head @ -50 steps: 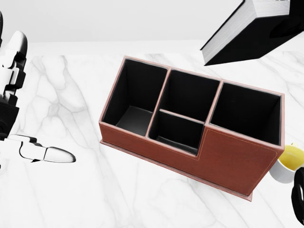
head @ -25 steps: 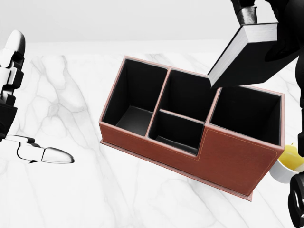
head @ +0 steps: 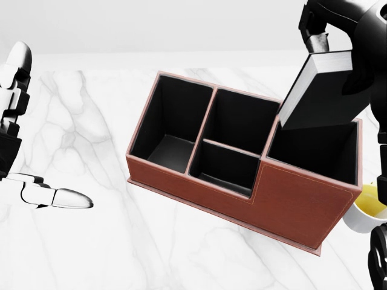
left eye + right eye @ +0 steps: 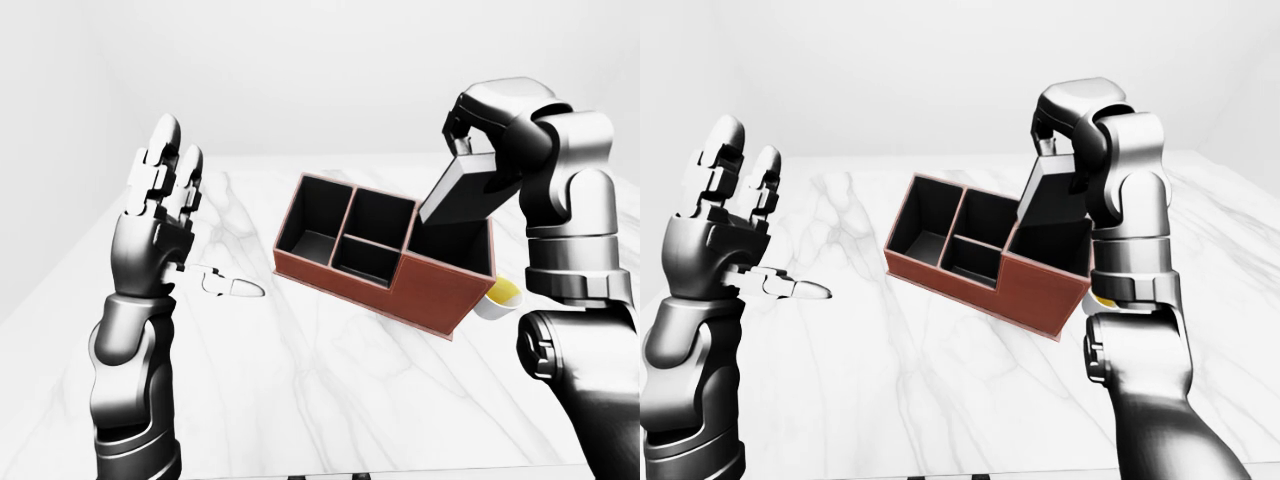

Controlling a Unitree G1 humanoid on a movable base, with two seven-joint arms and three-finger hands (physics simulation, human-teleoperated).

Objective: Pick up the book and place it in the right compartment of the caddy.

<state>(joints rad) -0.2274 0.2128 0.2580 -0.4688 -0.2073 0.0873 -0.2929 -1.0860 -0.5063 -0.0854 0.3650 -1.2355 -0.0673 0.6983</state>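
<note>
Book (image 3: 320,90), clamped tilted in the right hand (image 4: 470,135), hangs over the caddy's (image 3: 302,199) right compartment rim; left hand (image 4: 160,190) splayed.

Both arms (image 4: 130,380) glossy dark grey metal, rounded segmented shells with seams at joints. Left hand (image 4: 160,205) multi-fingered, blocky dark knuckles, pale silver-white fingertips (image 4: 165,130). Right hand (image 4: 470,125) dark, smooth domed wrist housing. No cables or markings visible.

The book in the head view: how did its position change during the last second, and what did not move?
The right hand brought the book down from the top right corner, tilted; its lower corner now dips toward the caddy's right compartment. The hand stays shut on it. Caddy, yellow cup and open left hand stayed.
</note>
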